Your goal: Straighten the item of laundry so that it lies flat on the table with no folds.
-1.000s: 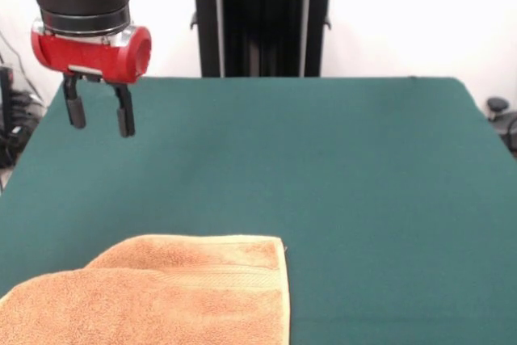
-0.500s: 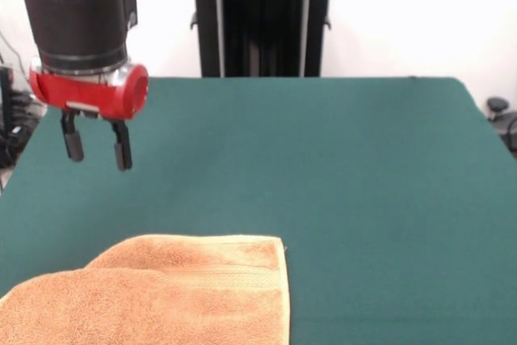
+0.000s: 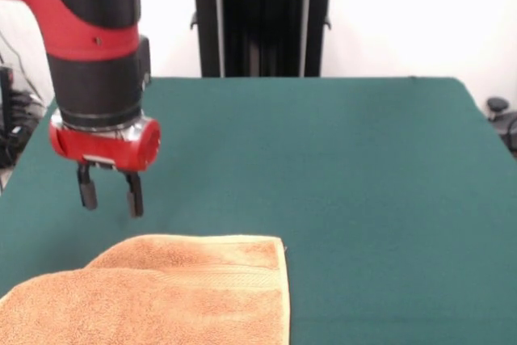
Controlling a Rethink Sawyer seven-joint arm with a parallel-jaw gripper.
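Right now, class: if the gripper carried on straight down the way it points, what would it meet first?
Probably the table, or the towel's far edge; the open gripper hangs above that edge, and depth is unclear.

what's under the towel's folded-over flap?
A lower towel layer shows past the flap's edge, lying on the green table. Anything between the layers is covered. The end effector hangs open above, not touching.

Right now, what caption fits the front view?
Open gripper hovers above folded towel on green table.
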